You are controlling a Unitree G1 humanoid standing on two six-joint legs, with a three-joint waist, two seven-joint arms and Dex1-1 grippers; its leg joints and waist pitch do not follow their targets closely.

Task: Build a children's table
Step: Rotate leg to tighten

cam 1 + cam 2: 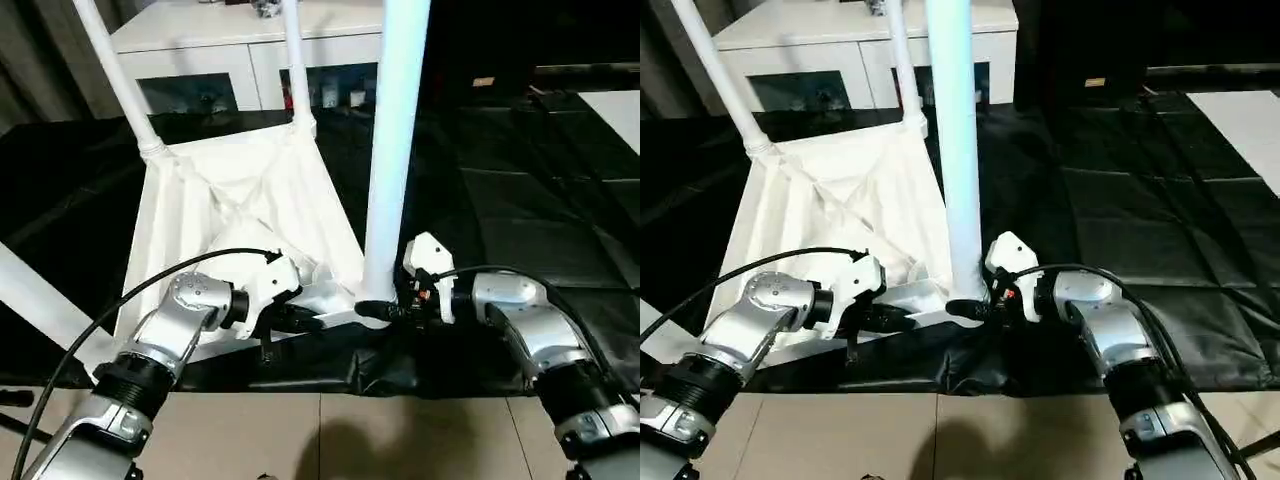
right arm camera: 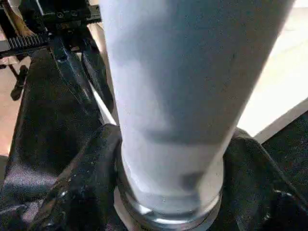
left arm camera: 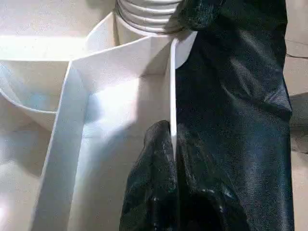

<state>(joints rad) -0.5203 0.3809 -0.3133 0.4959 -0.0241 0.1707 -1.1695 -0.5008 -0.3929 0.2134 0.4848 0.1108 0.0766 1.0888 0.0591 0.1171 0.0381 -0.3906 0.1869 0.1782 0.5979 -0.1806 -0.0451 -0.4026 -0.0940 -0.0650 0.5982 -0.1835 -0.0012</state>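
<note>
On a black floor sheet [image 1: 520, 210] before a white cabinet [image 1: 230, 50], the upturned tabletop [image 1: 250, 200] lies with the near-corner leg [image 1: 392, 150] upright — right gripper [image 1: 385, 310] clasping its base, seemingly to screw it in, left gripper [image 1: 300, 320] pinching the near rim steady. Open sheet lies rightward.
</note>
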